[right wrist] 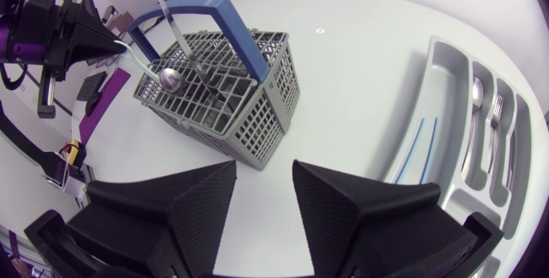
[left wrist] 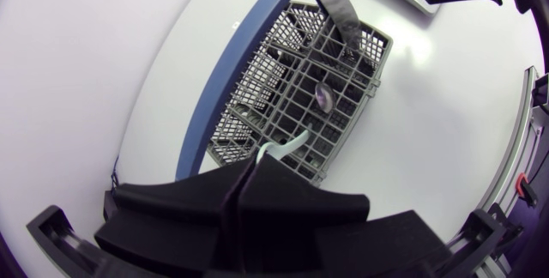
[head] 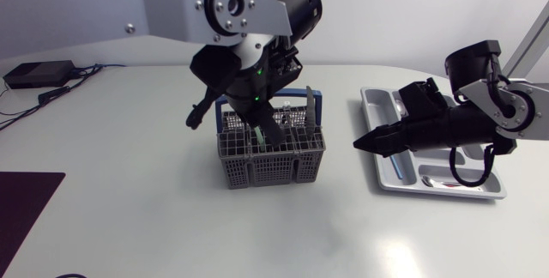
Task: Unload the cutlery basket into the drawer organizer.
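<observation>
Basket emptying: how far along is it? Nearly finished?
Partly. Done: a spoon and a fork lie in the organizer. In hand: the left jaws are shut on a second spoon over the basket. Left: at least one more piece stands in the basket. The right jaws are open, empty.

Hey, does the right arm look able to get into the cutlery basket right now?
Probably not from above: the left gripper is over the cutlery basket, holding a piece of cutlery, its arm overhead. The right gripper, jaws open, has only bare table before the basket's side.
</observation>
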`<state>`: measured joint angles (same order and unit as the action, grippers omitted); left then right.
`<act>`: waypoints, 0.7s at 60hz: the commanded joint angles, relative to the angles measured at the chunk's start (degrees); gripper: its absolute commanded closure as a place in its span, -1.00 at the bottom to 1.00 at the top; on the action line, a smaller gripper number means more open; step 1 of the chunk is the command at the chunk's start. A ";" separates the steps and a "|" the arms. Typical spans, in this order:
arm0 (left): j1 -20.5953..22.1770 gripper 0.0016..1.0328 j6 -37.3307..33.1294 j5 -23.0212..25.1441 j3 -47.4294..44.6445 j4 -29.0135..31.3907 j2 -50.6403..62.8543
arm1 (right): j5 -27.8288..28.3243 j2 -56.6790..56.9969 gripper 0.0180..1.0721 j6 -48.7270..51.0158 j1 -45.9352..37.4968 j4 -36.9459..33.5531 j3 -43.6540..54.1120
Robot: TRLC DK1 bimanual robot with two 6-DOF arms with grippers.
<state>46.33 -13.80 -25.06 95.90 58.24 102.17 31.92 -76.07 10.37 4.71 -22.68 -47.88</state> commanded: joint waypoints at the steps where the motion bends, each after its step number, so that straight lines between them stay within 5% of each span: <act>1: 0.43 0.69 -2.19 -1.31 0.87 0.82 -1.89 | 0.33 -0.22 0.03 -0.09 0.65 0.18 1.47; 17: 2.98 0.68 -5.71 -5.79 -0.54 1.53 -3.91 | 0.07 -0.22 0.03 -0.18 0.83 0.18 1.38; 42: 4.56 0.68 -9.84 -6.32 -0.80 2.14 -11.20 | -0.11 1.28 0.03 1.05 1.00 0.53 1.91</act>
<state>50.43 -21.93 -30.44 95.88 59.94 94.00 31.86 -76.01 10.50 5.21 -22.48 -47.88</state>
